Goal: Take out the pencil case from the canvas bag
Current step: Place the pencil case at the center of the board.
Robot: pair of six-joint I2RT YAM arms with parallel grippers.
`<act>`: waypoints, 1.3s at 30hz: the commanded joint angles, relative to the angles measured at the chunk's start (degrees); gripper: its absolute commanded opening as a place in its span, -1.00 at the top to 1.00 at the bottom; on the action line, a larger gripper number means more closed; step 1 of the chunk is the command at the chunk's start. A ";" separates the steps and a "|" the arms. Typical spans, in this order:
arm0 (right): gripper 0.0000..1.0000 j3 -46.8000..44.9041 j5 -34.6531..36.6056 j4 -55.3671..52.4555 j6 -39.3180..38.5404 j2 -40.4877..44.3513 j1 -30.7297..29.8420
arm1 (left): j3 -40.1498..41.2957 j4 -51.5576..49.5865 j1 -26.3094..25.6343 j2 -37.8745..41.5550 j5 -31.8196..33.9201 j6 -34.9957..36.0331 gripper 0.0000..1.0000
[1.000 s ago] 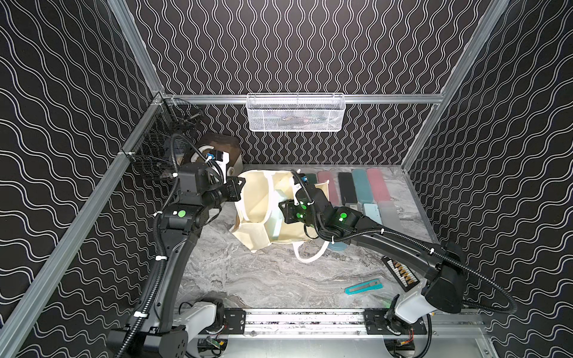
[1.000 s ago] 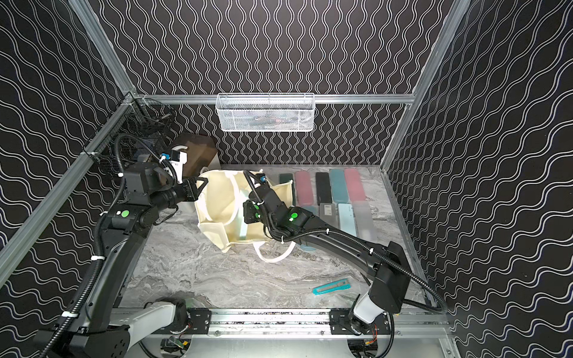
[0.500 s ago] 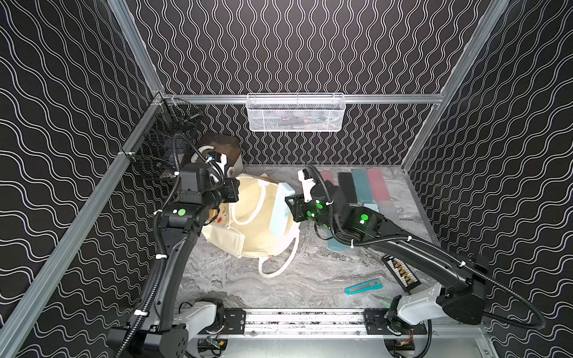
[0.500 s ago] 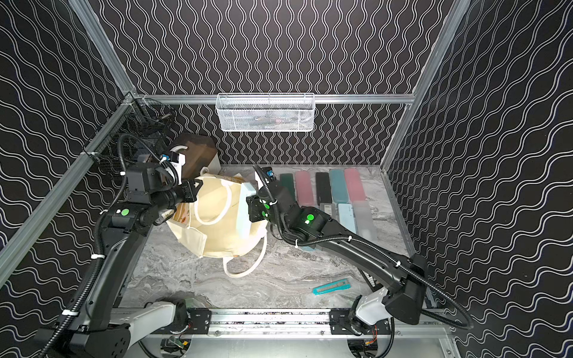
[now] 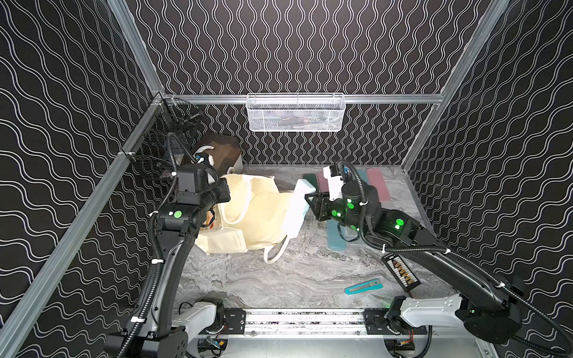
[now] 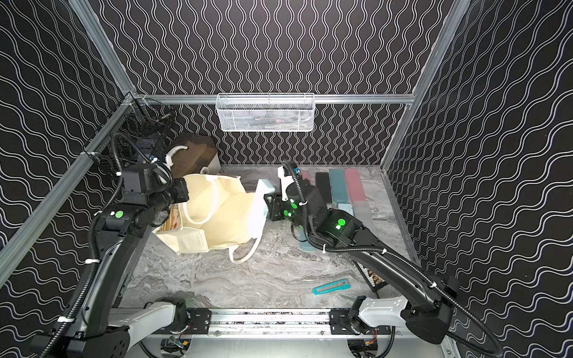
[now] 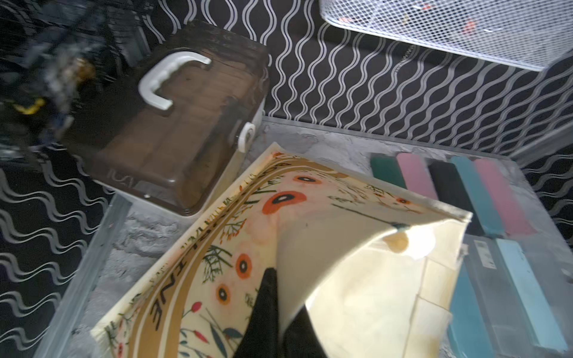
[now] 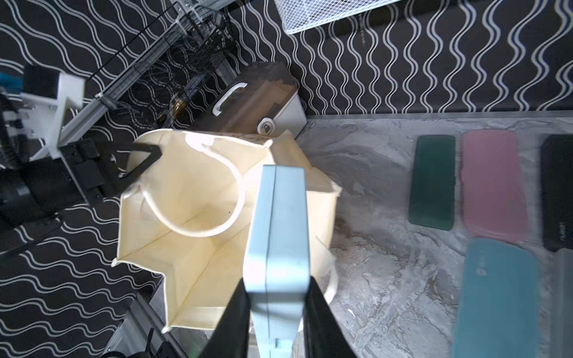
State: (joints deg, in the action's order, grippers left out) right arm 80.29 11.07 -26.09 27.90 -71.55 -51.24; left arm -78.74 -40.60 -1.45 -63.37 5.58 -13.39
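The cream canvas bag [image 5: 257, 214] [image 6: 223, 217] lies on the table with its mouth held open. Its floral printed side [image 7: 248, 217] shows in the left wrist view. My left gripper [image 5: 224, 193] [image 7: 280, 297] is shut on the bag's left rim. The pencil case [image 5: 296, 210] [image 6: 259, 210] [image 8: 277, 235] is a long pale blue box. My right gripper [image 5: 307, 201] [image 8: 277, 283] is shut on one end of it. The case hangs tilted over the bag's right rim, its far end above the opening. One loop handle [image 8: 198, 198] droops inside the bag.
A brown-lidded white box [image 5: 221, 152] stands behind the bag. Several flat coloured cases [image 5: 375, 186] lie in rows at the back right. A teal cutter [image 5: 362, 285] and a black strip [image 5: 401, 272] lie front right. A white mesh basket [image 5: 294, 113] hangs on the back wall.
My right gripper has drawn the pencil case up and to the right, from inside the bag to its right rim. The bag has spread open leftward, with my left gripper holding its rim.
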 commanded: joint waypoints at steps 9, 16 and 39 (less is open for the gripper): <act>0.61 0.99 -9.74 -15.28 -0.30 -5.09 14.92 | -3.01 -3.29 0.03 2.38 18.03 1.15 1.00; 0.62 6.47 -17.21 -24.89 -1.54 -17.51 20.39 | -4.71 -4.50 0.05 2.47 16.69 1.76 1.00; 0.58 18.29 -47.39 -31.17 -9.26 -48.22 31.71 | -5.27 -4.49 0.05 1.19 7.73 1.83 1.00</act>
State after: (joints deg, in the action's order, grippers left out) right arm 97.60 -31.92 -56.27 20.01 -118.10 -19.70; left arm -83.33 -47.53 -1.45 -61.95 14.81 -11.81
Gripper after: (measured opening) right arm 0.276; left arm 0.068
